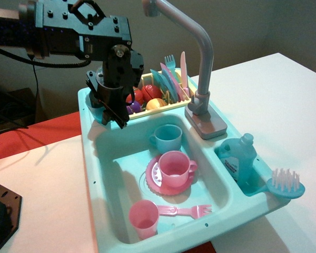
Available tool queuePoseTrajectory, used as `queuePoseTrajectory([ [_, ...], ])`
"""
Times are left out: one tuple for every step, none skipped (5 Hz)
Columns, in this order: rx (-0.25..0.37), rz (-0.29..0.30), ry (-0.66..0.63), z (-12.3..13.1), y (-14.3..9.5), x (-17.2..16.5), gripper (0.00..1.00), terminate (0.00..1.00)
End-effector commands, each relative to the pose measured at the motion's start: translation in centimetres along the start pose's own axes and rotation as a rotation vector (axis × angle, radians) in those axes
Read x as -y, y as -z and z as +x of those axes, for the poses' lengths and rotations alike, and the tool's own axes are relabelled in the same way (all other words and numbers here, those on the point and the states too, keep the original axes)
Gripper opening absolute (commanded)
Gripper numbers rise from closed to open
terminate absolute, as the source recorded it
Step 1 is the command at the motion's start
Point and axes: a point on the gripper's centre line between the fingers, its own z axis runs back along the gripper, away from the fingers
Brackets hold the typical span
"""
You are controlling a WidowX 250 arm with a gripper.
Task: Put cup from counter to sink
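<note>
The cup (95,109), a small translucent light-blue tumbler, stands on the back-left corner of the turquoise counter (87,138). Only its left part shows. My black gripper (109,112) is down at the cup and covers most of it, with one dark finger (119,119) reaching toward the sink's back-left edge. The arm's body hides whether the jaws press on the cup. The sink (121,158) is the deep turquoise basin in front, with a tall grey faucet (200,63) at its back right.
In the basin are a blue mug (167,138), a pink mug (175,168) on a pink plate, a pink tumbler (144,219) and a pink fork (187,211). A yellow dish rack (147,97) with toy food and cutlery stands behind. A soap bottle (236,159) and a brush (287,184) are at the right.
</note>
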Motion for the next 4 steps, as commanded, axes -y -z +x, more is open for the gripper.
queuePoseTrajectory([
  [0.052, -0.007, -0.033, -0.2, -1.2, -0.6, 0.0, 0.0],
  [0.075, -0.014, 0.01, -0.4, -2.0, 0.4, 0.0, 0.0],
  [0.142, -0.048, 0.107, -0.2, -4.4, 2.2, 0.0, 0.0],
  [0.179, -0.059, 0.12, -0.3, -6.2, 3.3, 0.0, 0.0],
])
